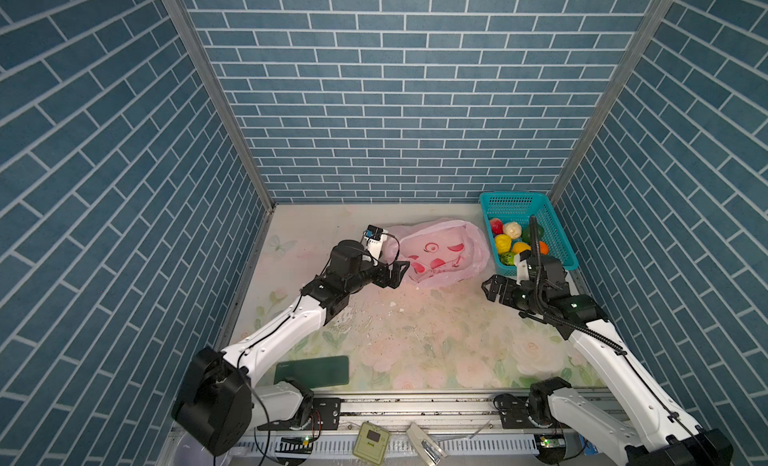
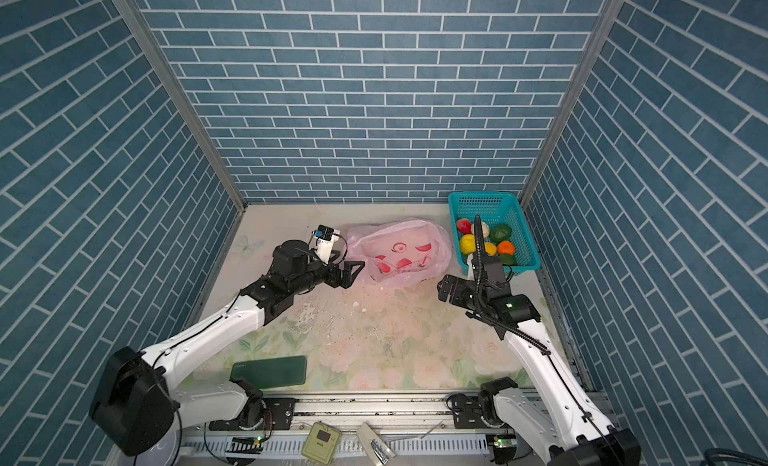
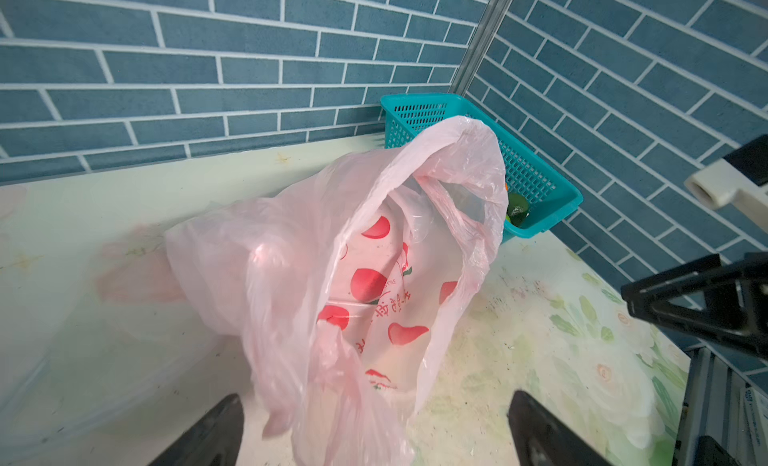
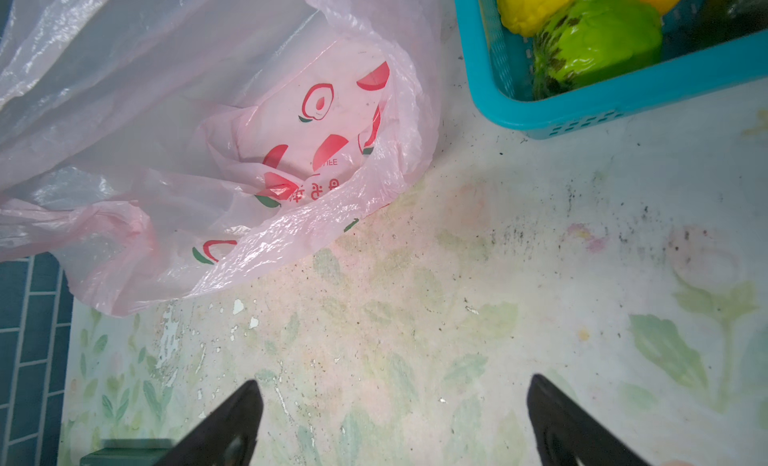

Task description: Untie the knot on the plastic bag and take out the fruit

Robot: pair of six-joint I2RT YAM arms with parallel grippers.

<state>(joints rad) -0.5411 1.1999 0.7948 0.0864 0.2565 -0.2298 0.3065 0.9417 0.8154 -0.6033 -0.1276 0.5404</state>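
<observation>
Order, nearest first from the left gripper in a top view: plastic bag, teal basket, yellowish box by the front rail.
From the left gripper:
1. plastic bag, right at its jaws.
2. teal basket, far right corner.
3. yellowish box, front edge.

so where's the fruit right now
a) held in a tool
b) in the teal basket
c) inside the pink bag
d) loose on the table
b: the fruit sits piled in the teal basket in both top views, while the plastic bag lies open beside it with only its red print showing inside.
</observation>
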